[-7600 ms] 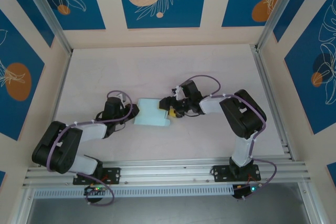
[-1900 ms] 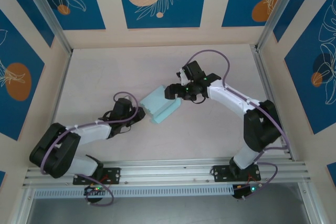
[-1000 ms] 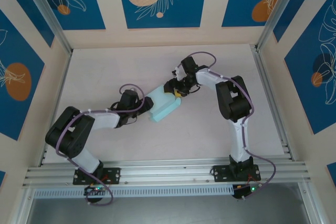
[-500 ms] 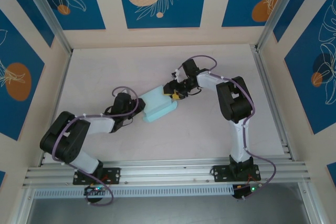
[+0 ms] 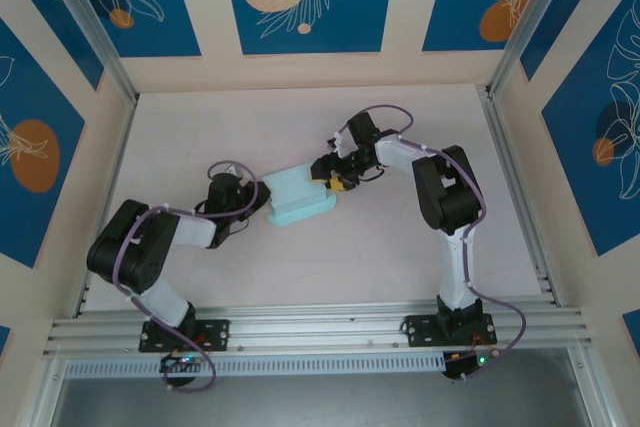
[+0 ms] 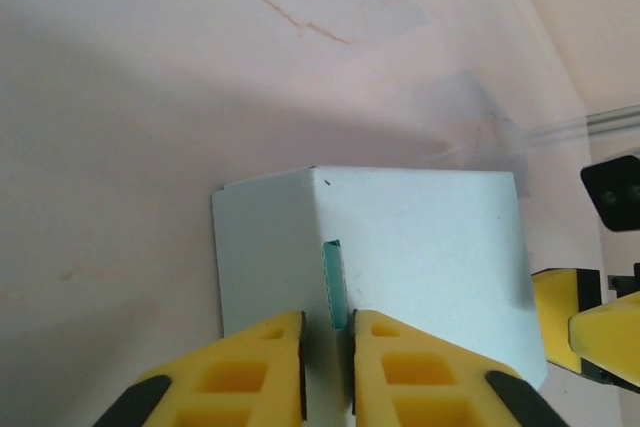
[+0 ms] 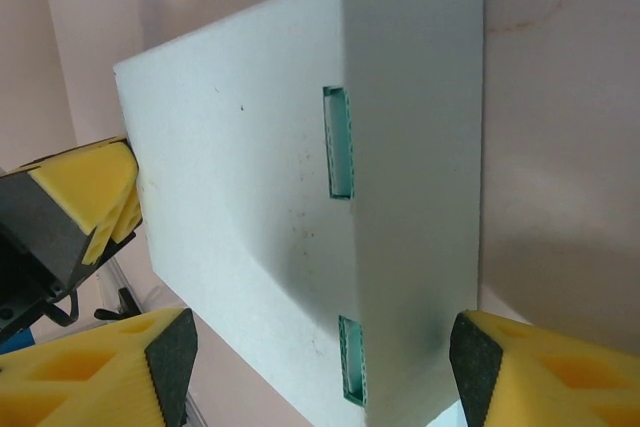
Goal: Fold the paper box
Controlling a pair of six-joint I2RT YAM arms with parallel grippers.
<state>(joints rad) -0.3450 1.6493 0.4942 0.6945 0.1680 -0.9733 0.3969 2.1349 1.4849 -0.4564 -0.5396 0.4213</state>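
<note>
box: pale light-blue thin-card paper box [image 5: 298, 197], folded into a flat rectangular shape, lying on the pale pinkish table top [image 5: 400, 257], one gripper at each end, long axis slightly tilted in the top view
box detail: one fold ridge runs along the upper face, with two narrow green-edged slots [image 7: 338, 142] on that line, one towards each end
left arm: left gripper [image 5: 257, 203] at the box's left end, arm low over the table
left state: yellow foam fingers [image 6: 265, 367] drawn almost together with only a thin slit between them; the box's near edge and fold ridge run into that slit, so it pinches the card there
right arm: right gripper [image 5: 328, 177] at the box's right end, opposite the left one
right state: fingers spread wide, one on either side of the box's end, box face in the gap between; contact with the card, cannot tell
cross-check: left wrist view has the right gripper's yellow tips just beside the box's far right corner; right wrist view has a left yellow tip against the box's far left edge
lift: box on or off the table, cannot tell
</note>
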